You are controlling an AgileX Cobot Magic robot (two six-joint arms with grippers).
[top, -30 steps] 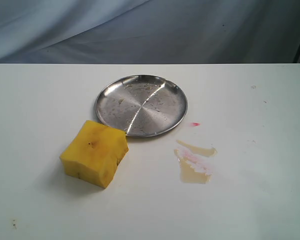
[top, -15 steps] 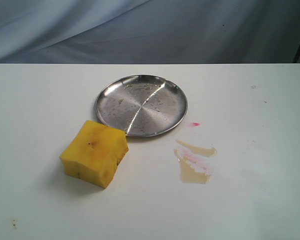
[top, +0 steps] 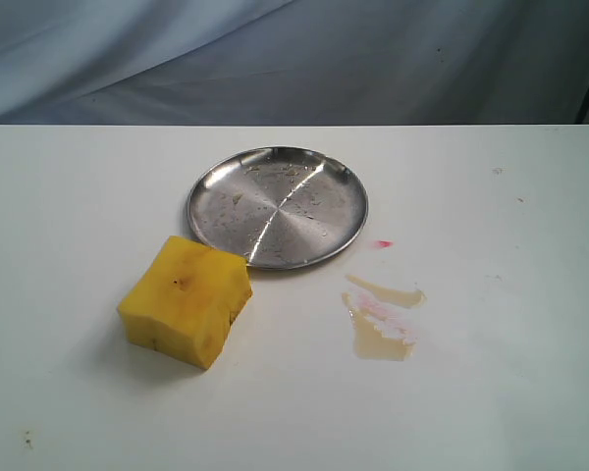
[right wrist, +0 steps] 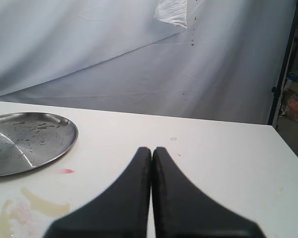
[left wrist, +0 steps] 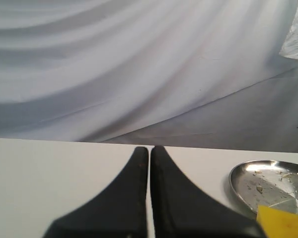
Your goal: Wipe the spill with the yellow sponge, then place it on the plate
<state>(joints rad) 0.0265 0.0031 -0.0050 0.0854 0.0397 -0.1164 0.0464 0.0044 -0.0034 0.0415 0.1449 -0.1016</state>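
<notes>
The yellow sponge (top: 187, 300) sits on the white table just in front of and left of the steel plate (top: 216, 186), its corner touching the rim. The amber spill (top: 381, 319) with pinkish streaks lies to the right of the sponge, in front of the plate. Neither gripper shows in the exterior view. In the left wrist view my left gripper (left wrist: 150, 148) is shut and empty, with the plate (left wrist: 243, 178) and a corner of the sponge (left wrist: 283, 222) off to one side. My right gripper (right wrist: 152, 149) is shut and empty, with the spill (right wrist: 20, 210) and the plate (right wrist: 64, 130) nearby.
A tiny red dot (top: 383, 243) marks the table between plate and spill. Grey cloth (top: 294, 59) hangs behind the table's far edge. A dark stand (right wrist: 283, 59) and clutter stand beyond the table's right side.
</notes>
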